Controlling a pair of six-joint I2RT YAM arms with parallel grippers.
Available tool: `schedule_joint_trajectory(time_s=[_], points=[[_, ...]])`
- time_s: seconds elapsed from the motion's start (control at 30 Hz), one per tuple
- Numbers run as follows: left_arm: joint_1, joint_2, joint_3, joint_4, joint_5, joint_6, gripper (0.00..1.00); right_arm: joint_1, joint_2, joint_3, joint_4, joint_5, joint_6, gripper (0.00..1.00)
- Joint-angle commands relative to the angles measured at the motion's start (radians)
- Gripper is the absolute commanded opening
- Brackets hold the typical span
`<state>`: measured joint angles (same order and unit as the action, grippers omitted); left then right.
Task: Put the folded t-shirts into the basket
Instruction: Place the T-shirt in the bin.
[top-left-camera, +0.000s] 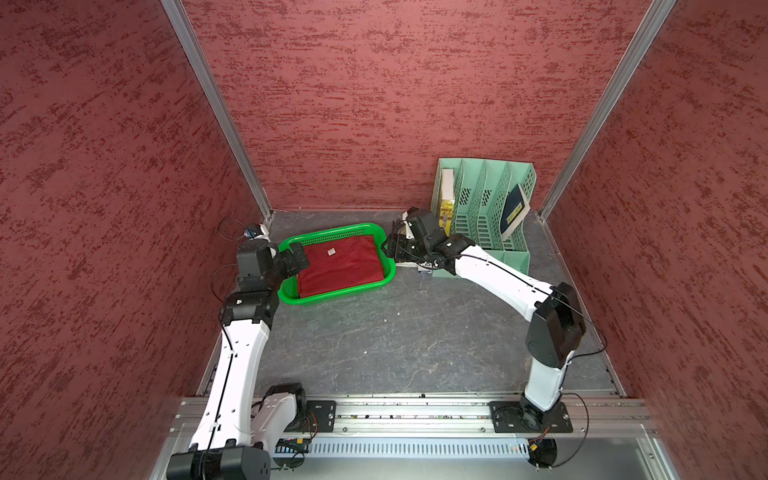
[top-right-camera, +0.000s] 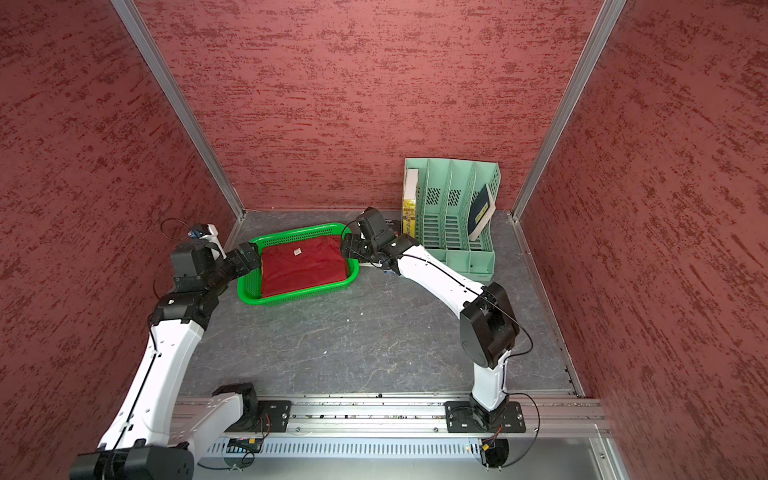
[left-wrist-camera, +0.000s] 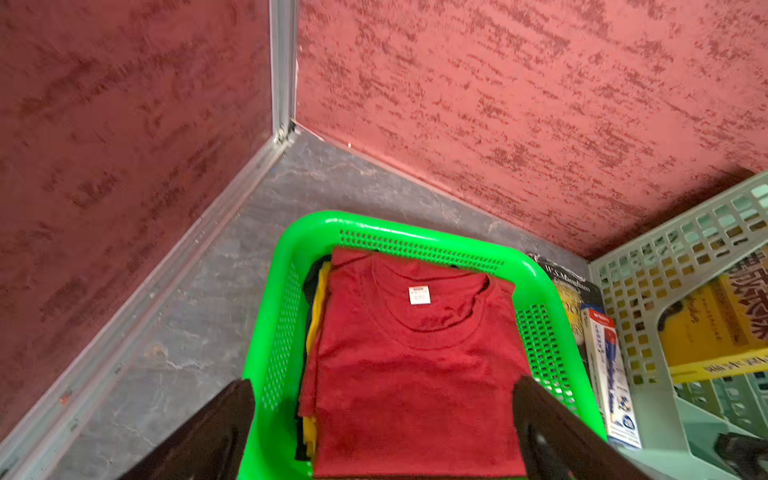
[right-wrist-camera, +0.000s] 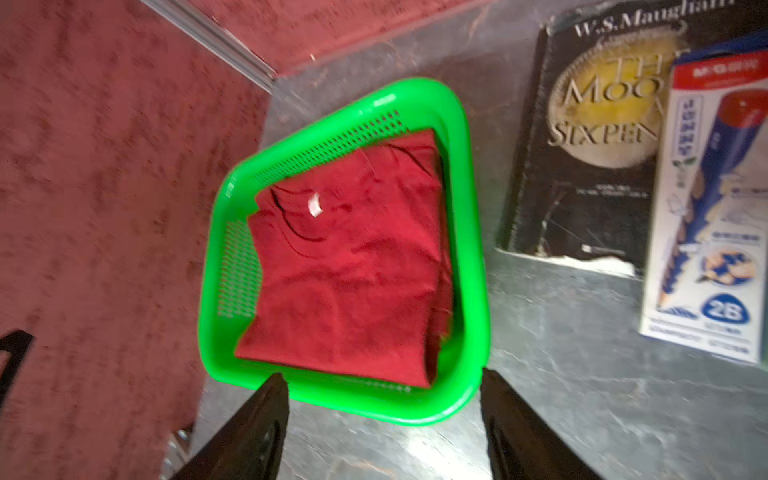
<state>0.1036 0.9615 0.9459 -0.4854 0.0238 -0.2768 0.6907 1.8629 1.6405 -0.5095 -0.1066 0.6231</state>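
Dark-red t-shirt, seemingly soft and floppy, tops the green basket stack, best pinched at opposite folded edges; left gripper and right gripper gape empty.

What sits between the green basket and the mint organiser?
A black book lying flat, with a pencil box partly on it, fills the gap between basket and organiser; the right wrist view shows it best.
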Motion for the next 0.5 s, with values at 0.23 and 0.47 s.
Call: schedule_joint_trajectory(time_s=[0.23, 0.47], points=[[-0.137, 0.109, -0.161, 0.133, 0.269, 0.061, 0.81, 0.045, 0.220, 0.245, -0.389, 0.076, -0.166, 0.90], [-0.137, 0.229, -0.138, 0.120, 0.260, 0.087, 0.80, 0.059, 0.342, 0.392, -0.461, 0.087, -0.080, 0.98]])
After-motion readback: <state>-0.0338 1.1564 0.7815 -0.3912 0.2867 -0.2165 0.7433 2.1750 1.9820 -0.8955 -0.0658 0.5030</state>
